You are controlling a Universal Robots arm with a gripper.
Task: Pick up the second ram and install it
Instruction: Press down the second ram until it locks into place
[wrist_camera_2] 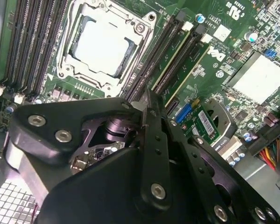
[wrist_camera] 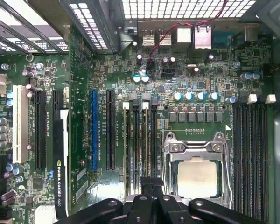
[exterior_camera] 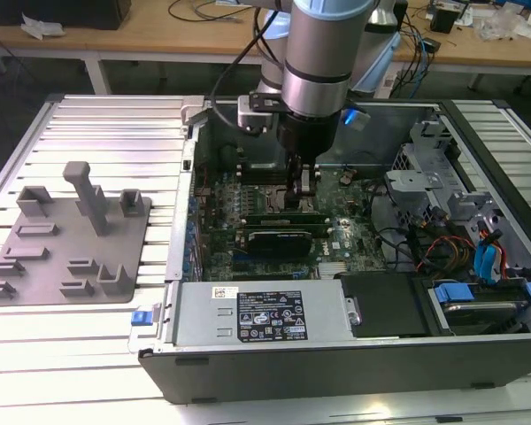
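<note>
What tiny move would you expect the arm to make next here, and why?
Probably a slow, straight push down. The gripper sits low over the memory slots beside the processor socket, right above the second ram, which appears to stand in a slot. Whether it is fully seated cannot be told.

You have a green motherboard (wrist_camera: 196, 70) carrying black memory slots (wrist_camera: 252, 154), one blue expansion slot (wrist_camera: 94, 130) and one white slot (wrist_camera: 22, 123). The processor socket (wrist_camera_2: 102, 42) has a silver frame. The graphics card (exterior_camera: 283, 239) is black. The gripper (wrist_camera_2: 151, 114) is black with silver screws. The fixture tray (exterior_camera: 66, 239) is plain grey. The drive bays show blue latches (exterior_camera: 487, 261). The table (exterior_camera: 115, 133) is ribbed, pale grey.
</note>
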